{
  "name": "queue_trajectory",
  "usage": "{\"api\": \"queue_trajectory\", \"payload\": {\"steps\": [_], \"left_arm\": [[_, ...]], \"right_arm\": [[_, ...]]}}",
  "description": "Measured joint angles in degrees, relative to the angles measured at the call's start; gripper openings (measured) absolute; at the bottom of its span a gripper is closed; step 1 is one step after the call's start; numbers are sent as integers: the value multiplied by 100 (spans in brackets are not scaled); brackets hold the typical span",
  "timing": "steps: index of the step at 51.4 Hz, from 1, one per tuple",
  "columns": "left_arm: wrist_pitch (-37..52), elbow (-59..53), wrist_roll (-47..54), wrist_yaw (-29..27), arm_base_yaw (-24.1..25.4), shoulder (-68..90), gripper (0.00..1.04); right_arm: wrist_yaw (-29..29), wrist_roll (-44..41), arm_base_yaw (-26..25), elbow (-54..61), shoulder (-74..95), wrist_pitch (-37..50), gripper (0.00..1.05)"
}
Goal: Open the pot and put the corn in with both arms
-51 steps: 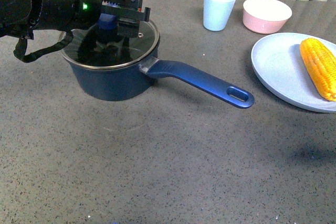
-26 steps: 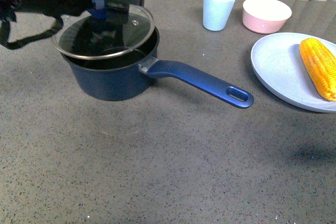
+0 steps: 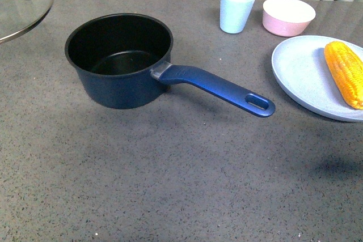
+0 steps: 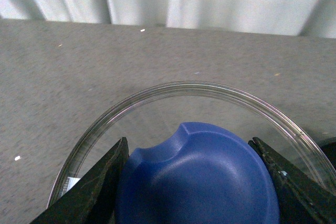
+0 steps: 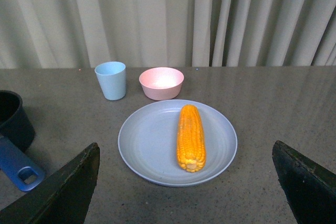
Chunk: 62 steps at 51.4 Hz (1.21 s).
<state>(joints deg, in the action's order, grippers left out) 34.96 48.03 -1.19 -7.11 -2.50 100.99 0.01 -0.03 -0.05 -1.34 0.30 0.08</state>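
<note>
Front view: navy blue saucepan [image 3: 122,89], centre-left, now lidless; round glass lid [image 3: 22,7] gone to upper left. Left wrist: left gripper [image 4: 195,187] clamped on its blue knob [image 4: 202,166]. Right wrist: right gripper [image 5: 184,192] wide open, yellow corn cob [image 5: 190,136] mid-frame on pale blue plate [image 5: 147,145]. Corn's next, I'd say.

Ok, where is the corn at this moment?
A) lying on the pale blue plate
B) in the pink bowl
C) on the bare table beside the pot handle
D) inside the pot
A: the corn lies lengthwise on the plate, while the pot stands uncovered with nothing inside.
</note>
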Motion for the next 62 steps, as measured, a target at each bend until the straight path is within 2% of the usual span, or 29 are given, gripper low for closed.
{"api": "queue_trajectory", "payload": {"steps": [9,14,27,62], "left_arm": [[590,-380,68,0,501,306,61],[970,-568,103,-31,590,662,61],[1738,-789,127,-177,463,1440,61],[2450,-887,-94,-326,133,2260,61]], "right_arm": [[0,2,0,0,0,0,96],[0,0,0,0,0,0,96],[0,2,0,0,0,0,96],[0,2,0,0,0,0,96]]}}
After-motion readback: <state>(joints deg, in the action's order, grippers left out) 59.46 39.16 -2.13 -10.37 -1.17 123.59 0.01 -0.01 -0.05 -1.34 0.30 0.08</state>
